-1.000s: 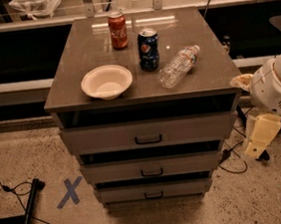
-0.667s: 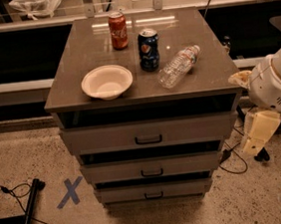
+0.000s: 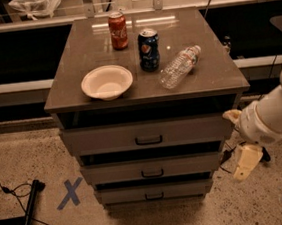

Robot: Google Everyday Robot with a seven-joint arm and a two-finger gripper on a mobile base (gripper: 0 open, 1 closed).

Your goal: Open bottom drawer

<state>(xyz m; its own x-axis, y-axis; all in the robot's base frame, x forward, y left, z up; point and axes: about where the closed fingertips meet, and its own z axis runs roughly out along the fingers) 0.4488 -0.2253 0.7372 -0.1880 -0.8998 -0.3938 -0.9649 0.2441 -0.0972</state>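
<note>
The bottom drawer (image 3: 154, 190) is the lowest of three grey drawers in the cabinet, with a shallow front and a small black bar handle (image 3: 154, 196). Its front sits back under the middle drawer (image 3: 152, 168), and none of its inside shows. The top drawer (image 3: 148, 134) has a taller front. My gripper (image 3: 246, 162) hangs from the white arm (image 3: 267, 116) to the right of the cabinet. It is level with the middle drawer and clear of every handle.
On the cabinet top (image 3: 68, 92) stand a white bowl (image 3: 106, 81), a red can (image 3: 118, 30), a blue can (image 3: 149, 49) and a lying plastic bottle (image 3: 179, 67). A blue X (image 3: 69, 193) and a black pole (image 3: 27, 217) are on the floor at left. Cables lie at right.
My arm and gripper have moved down and a little left, closer to the cabinet's right side. The drawers and the things on top have not moved.
</note>
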